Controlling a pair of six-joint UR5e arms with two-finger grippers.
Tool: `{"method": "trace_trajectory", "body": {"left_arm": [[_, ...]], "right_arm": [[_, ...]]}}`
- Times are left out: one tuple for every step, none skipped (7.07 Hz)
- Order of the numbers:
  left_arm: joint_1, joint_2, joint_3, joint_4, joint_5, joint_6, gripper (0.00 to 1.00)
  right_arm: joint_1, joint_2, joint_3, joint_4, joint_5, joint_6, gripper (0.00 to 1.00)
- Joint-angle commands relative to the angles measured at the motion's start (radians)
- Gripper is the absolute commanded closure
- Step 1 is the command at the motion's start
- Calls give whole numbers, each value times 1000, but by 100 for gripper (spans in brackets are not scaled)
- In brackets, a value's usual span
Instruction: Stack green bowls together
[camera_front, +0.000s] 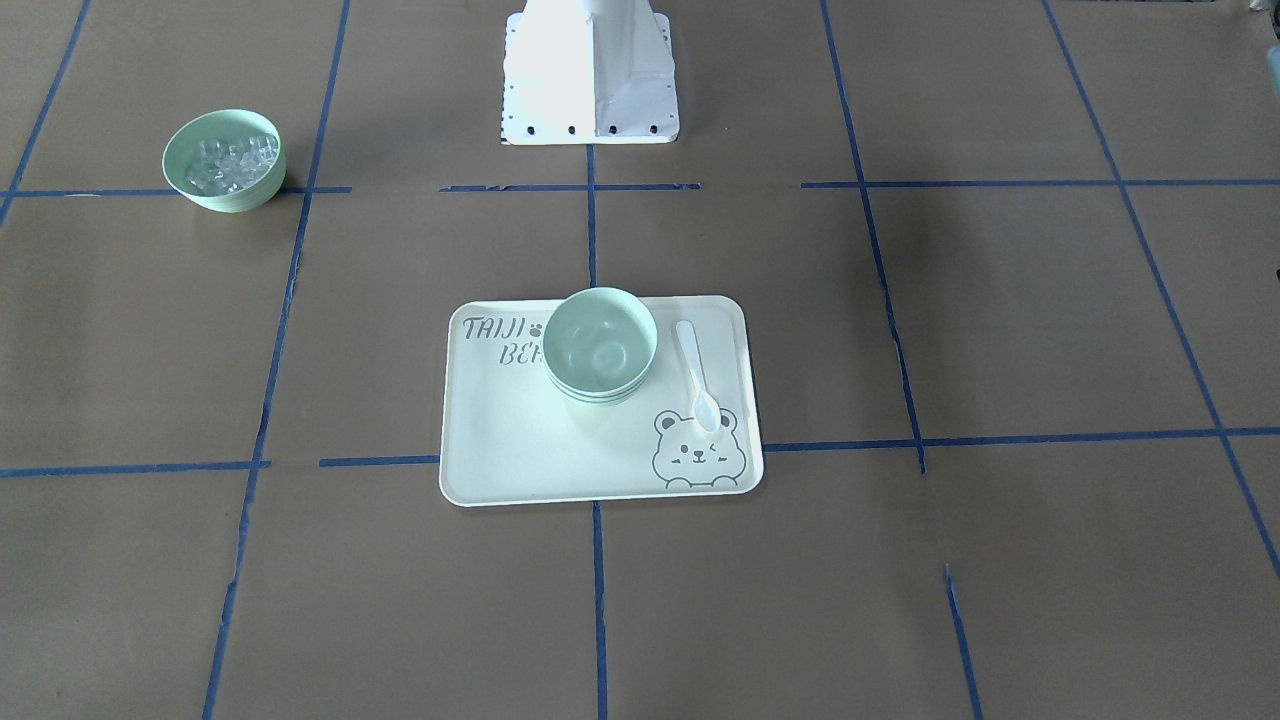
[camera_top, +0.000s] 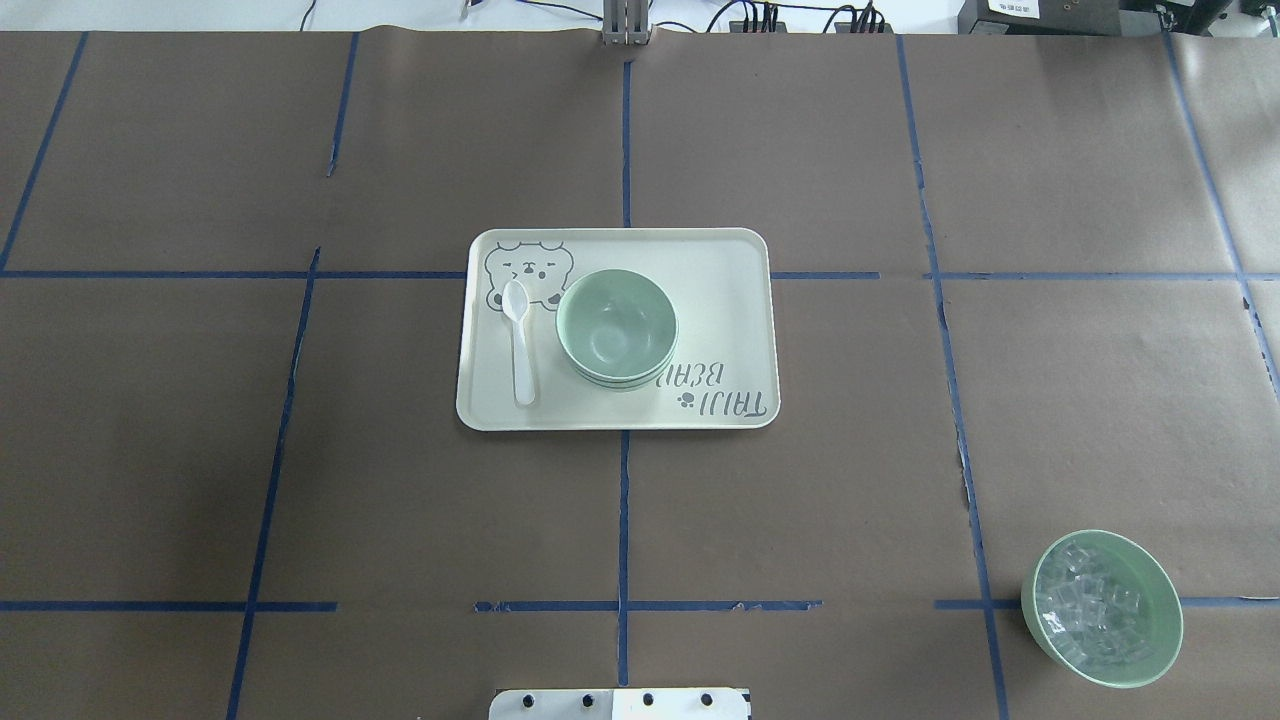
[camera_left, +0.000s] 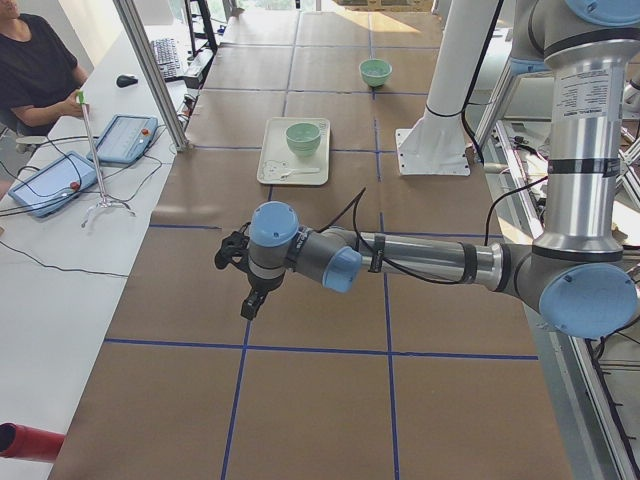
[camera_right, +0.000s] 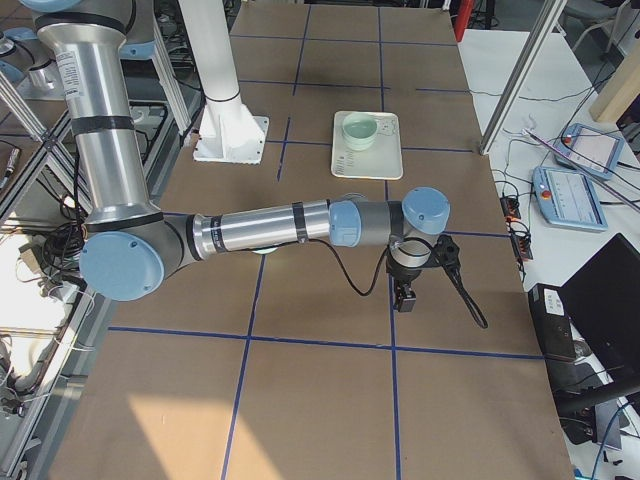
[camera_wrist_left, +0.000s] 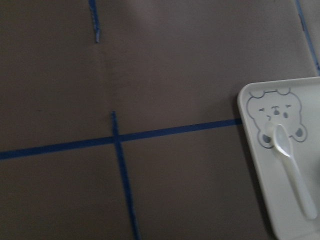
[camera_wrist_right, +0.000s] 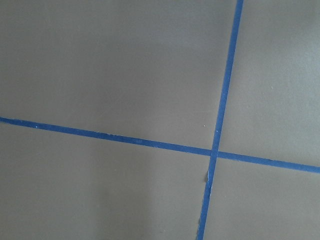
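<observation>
The green bowls (camera_front: 600, 345) sit nested in one stack on the bear-print tray (camera_front: 520, 450), near the table's middle; the stack also shows in the overhead view (camera_top: 617, 327) and both side views (camera_left: 303, 138) (camera_right: 360, 129). My left gripper (camera_left: 250, 305) hangs above bare table well away from the tray, seen only in the left side view; I cannot tell if it is open or shut. My right gripper (camera_right: 404, 298) hangs likewise at the other end, seen only in the right side view; I cannot tell its state. Nothing shows in either.
A similar green bowl with clear cubes (camera_top: 1102, 608) stands on the robot's right, toward its base. A white spoon (camera_top: 520, 340) lies on the tray (camera_top: 720, 270) beside the stack, also in the left wrist view (camera_wrist_left: 292, 165). The robot's base (camera_front: 590, 70) stands behind the tray.
</observation>
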Motion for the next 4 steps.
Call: {"method": "trace_trajectory", "body": {"left_arm": [[-25,-26,-23,251,-24,32,0],[-25,-27,-48,306,-21,33,0],[-37,-30,-65,331,-23,35,0],[-55,-41,-80,416,-23,35,0]], "right_arm": [[-1,2,-2,-21,-5,-21,0],[-12,5,-23,-19,-3,-20,0],[-15,5,-31,-19,-5,-17,0],[-15,2,-28,-15,-6,-17,0]]}}
